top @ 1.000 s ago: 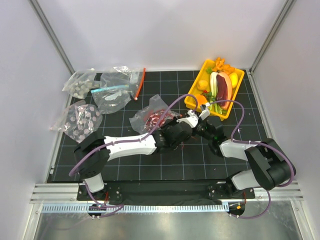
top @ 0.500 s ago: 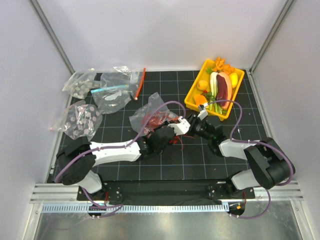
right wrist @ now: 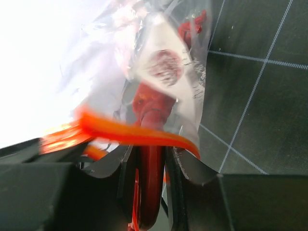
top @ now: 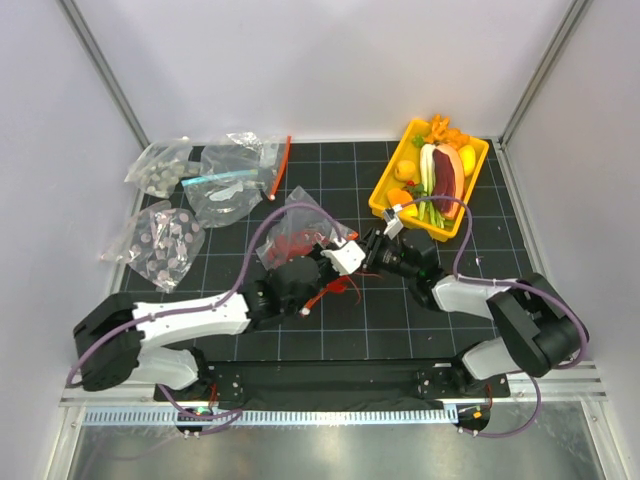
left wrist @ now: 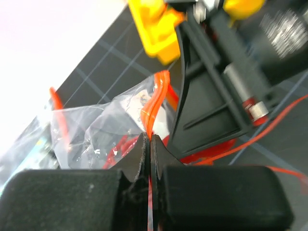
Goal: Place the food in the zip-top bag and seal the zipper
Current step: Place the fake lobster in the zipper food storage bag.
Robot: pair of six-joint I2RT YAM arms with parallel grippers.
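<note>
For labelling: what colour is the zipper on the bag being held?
Red-orange zipper, clearest in left wrist view.

Lobster (right wrist: 151,108) blurred behind bag (right wrist: 191,94), zipper (right wrist: 130,133)

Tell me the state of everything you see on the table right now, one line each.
bag: crumpled, mouth held by both tools.
zipper: pinched and bowed; whether it is sealed can't be told.
lobster: inside the bag.
left tool: shut on the zipper.
right tool: shut at the bag's mouth, something red between its fingers.
tray: holding other food.
spare bags: lying at the far left.
</note>
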